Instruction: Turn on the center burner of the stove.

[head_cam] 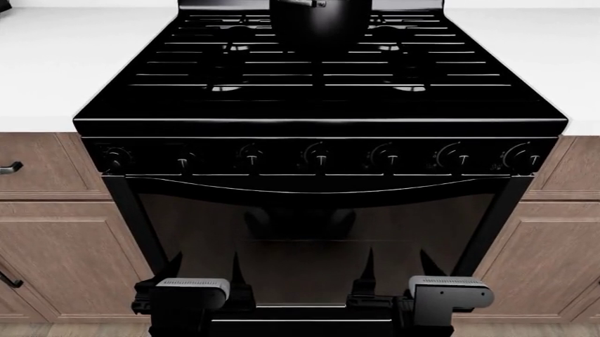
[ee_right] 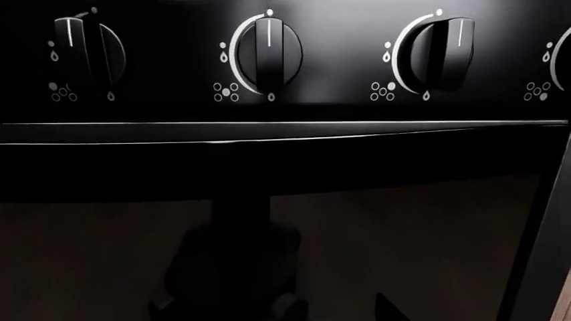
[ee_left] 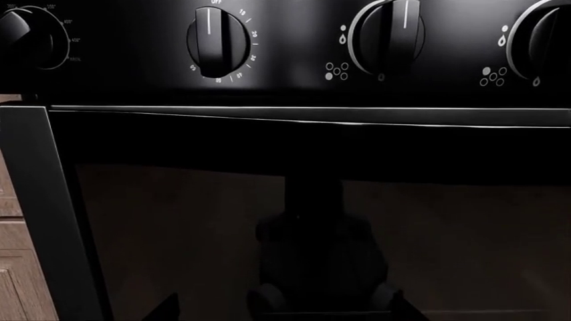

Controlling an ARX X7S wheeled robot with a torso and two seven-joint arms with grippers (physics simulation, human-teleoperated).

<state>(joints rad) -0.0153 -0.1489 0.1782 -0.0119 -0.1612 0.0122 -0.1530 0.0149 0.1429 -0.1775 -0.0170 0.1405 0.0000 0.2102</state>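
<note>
The glossy black stove (head_cam: 319, 119) fills the head view, with slatted grates on top and a dark glass oven door below. Seven knobs run along its front; the middle knob (head_cam: 321, 156) also shows in the left wrist view (ee_left: 544, 33) and in the right wrist view (ee_right: 89, 50), with its white mark upright. My left gripper (head_cam: 204, 270) and right gripper (head_cam: 398, 270) are both open and empty. They are held low in front of the oven door, below the knob row and apart from it. Only dark fingertips show in the wrist views, for the left gripper (ee_left: 285, 311) and the right gripper (ee_right: 272, 311).
White countertops (head_cam: 56, 63) flank the stove. Brown wood cabinets (head_cam: 56, 246) stand on both sides, with a black drawer handle (head_cam: 10, 167) at the left. A timer-style knob marked OFF (ee_left: 218, 41) sits second from the left. The oven door handle bar (head_cam: 319, 184) runs under the knobs.
</note>
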